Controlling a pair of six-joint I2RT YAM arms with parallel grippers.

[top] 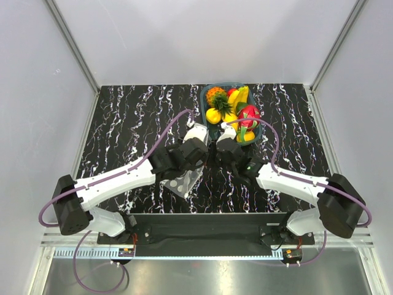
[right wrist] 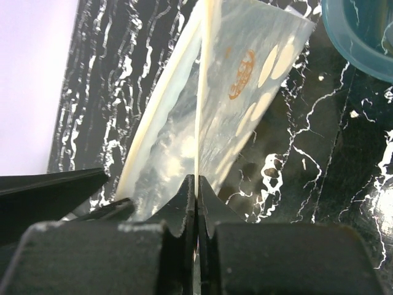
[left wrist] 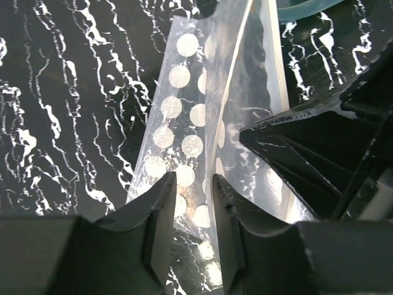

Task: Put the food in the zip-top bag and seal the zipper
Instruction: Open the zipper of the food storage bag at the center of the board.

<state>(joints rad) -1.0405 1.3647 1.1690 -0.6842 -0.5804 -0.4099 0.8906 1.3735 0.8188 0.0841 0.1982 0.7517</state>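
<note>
The clear zip-top bag with white dots hangs between my two grippers at the table's middle. My right gripper is shut on one lip of the bag, pinching the cream zipper strip edge-on. My left gripper is narrowly open, with the other lip of the bag running between its fingers. The mouth is held apart. The food lies in the teal basket: a pink dragon fruit and yellow fruits. In the top view both grippers, left and right, meet just below the basket.
The basket also holds a small pineapple and other fruit. Its teal rim shows in the right wrist view and the left wrist view. The right gripper's dark body sits close beside the left fingers. Grey walls enclose the black marbled table.
</note>
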